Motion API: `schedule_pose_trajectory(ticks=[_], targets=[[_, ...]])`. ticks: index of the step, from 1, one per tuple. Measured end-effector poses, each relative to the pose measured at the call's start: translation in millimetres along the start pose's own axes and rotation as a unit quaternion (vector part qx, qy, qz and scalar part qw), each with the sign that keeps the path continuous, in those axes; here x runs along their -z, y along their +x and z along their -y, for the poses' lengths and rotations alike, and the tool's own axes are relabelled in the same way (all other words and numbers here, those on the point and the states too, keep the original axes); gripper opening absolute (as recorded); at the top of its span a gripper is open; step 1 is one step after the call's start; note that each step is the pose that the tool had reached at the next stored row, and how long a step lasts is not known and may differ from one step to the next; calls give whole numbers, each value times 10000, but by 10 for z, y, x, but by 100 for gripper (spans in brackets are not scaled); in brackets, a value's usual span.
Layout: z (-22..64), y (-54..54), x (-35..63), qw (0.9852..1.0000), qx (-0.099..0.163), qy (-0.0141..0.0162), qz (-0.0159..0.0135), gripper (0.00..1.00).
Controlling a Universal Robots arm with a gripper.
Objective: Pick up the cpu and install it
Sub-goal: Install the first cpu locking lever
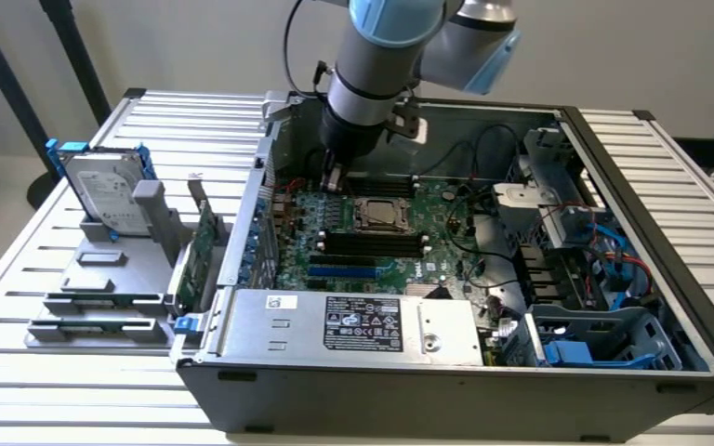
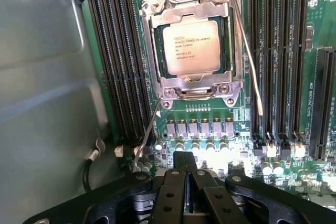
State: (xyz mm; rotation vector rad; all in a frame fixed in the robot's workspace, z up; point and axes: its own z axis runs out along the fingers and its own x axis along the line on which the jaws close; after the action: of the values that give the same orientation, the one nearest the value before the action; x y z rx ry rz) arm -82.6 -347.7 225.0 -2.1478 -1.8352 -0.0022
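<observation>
Exterior view: the black gripper hung closed and empty over the green motherboard inside the open grey computer case. The small silver-topped square cpu lay mid-board.

Wrist view: the gripper, fingers pressed together, stood apart from the cpu, which sat on the motherboard within its metal socket frame.

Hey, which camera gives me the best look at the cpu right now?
The wrist view: the cpu sits close and face-on in its metal socket frame, printing visible on its lid. The exterior view shows the cpu as a small silver square on the motherboard.
</observation>
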Motion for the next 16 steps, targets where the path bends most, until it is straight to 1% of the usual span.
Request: schedule_pose_trajectory(ticks=[1,7,9,12,16], targets=[[4,-1,-1,10000,-36,-5,-30,11],[16,-3,-4,9993,-279,-36,-251,11],[19,-3,-4,9988,-364,-47,-322,11],[30,-3,5,9980,-481,-64,-415,11],[55,2,39,9966,-605,-76,-552,11]])
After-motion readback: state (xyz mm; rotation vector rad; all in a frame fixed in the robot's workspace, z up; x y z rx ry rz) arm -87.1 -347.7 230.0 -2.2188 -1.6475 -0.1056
